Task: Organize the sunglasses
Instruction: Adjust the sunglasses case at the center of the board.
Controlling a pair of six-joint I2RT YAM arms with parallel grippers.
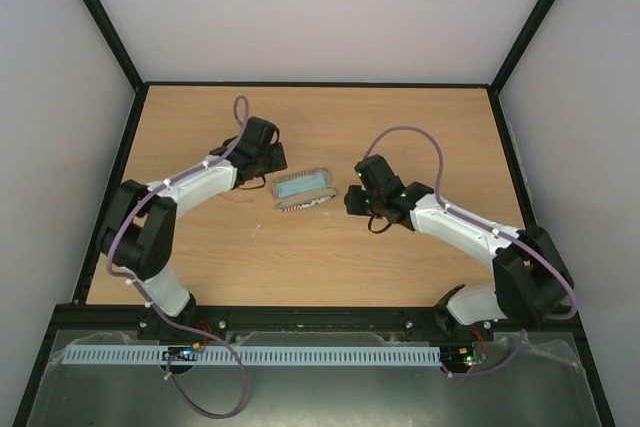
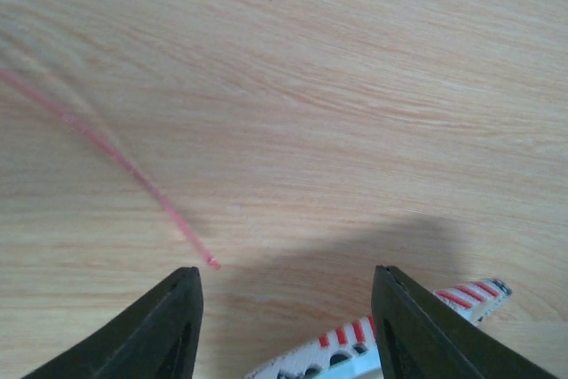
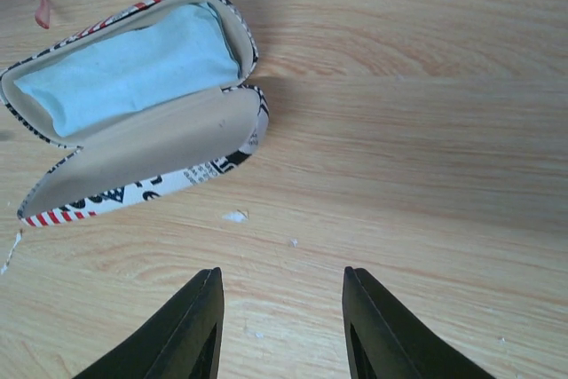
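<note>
I judge the job barely begun. The case (image 3: 142,144) lies open in the middle of the counter (image 1: 400,127), its lid flat beside the tray, and the blue cloth (image 3: 133,73) sits inside the tray. The sunglasses (image 2: 164,208) are not in the case. They lie on the wood just left of it. All I can make out of them is one thin red temple arm, running from the upper left of my left wrist view down to its tip near my left-hand finger. A red scrap also shows in the top left corner of the right wrist view. The lenses and front are hidden from me. What is left, as I see it, is to pick the pair up, lay it in the tray and close the lid.

My left arm (image 1: 190,182) reaches in from the lower left, and my left jaws hang low over the counter, wide apart and holding nothing. My right arm (image 1: 450,222) comes in from the lower right. My right jaws point at the case from its right side, parted and empty.
</note>
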